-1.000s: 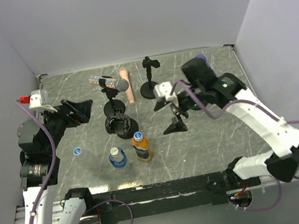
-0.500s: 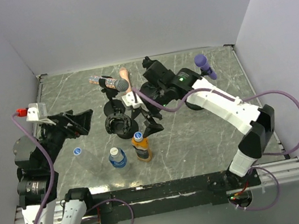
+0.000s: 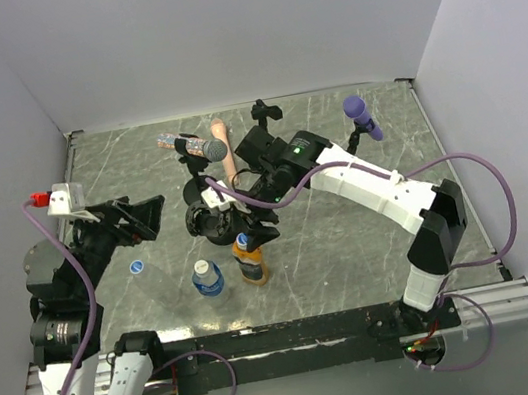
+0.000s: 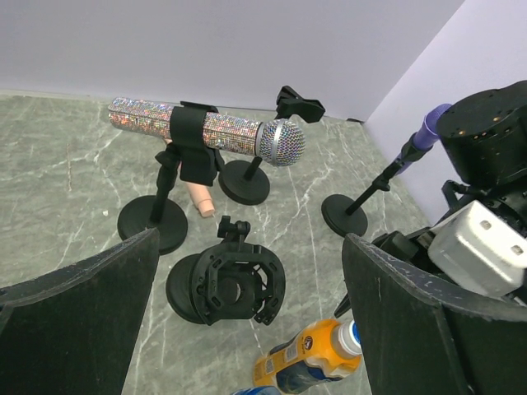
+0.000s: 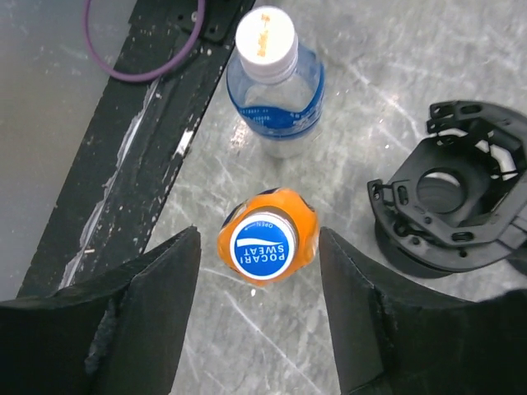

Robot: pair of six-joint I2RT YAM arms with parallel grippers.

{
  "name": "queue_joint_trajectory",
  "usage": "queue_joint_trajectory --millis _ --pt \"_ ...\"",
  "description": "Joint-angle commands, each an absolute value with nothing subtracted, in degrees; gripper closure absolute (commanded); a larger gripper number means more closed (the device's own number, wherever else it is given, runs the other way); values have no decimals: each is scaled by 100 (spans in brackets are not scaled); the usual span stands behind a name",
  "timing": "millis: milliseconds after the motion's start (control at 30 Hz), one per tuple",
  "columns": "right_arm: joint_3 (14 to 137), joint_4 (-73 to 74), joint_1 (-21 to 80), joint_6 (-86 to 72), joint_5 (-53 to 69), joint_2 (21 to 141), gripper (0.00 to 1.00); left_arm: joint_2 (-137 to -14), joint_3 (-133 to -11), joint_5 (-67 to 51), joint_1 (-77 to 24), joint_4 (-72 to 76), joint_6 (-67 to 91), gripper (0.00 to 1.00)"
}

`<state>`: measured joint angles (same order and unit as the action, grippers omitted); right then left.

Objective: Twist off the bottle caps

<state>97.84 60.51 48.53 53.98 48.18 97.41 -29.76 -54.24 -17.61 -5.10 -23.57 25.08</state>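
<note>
surface: grey marble table [image 3: 353,243] | on it: orange bottle [image 3: 250,264], clear bottle [image 5: 276,90], second clear bottle with blue cap [image 3: 137,267], shock mount [image 4: 233,284], mic stands [image 4: 244,183]

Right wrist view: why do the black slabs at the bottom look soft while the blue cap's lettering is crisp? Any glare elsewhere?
Right wrist view: the fingers sit close to the lens and look soft; the cap on the orange bottle is in focus. Left wrist view: the glitter microphone sparkles. Top view: even light, soft shadows on the table.
</note>
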Motion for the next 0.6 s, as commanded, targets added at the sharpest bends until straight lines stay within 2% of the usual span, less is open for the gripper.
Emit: queue_joint_trajectory --millis 0,133,233,567 --pt "9967 6170 4896 5537 4711 9800 35 -2909 -5537 -1705 -501 -2355 2461 3" --pt "9984 6126 4904 5476 4667 9809 41 -2900 -5546 -1705 -501 -2364 2452 3" --pt "10037 6152 4904 5441 4684 9844 48 -2892 -5563 -1723 -501 -2382 2461 3" --pt "9888 6012 4966 5361 4588 9817 54 -2909 -5555 -1907 -510 -2382 2443 3"
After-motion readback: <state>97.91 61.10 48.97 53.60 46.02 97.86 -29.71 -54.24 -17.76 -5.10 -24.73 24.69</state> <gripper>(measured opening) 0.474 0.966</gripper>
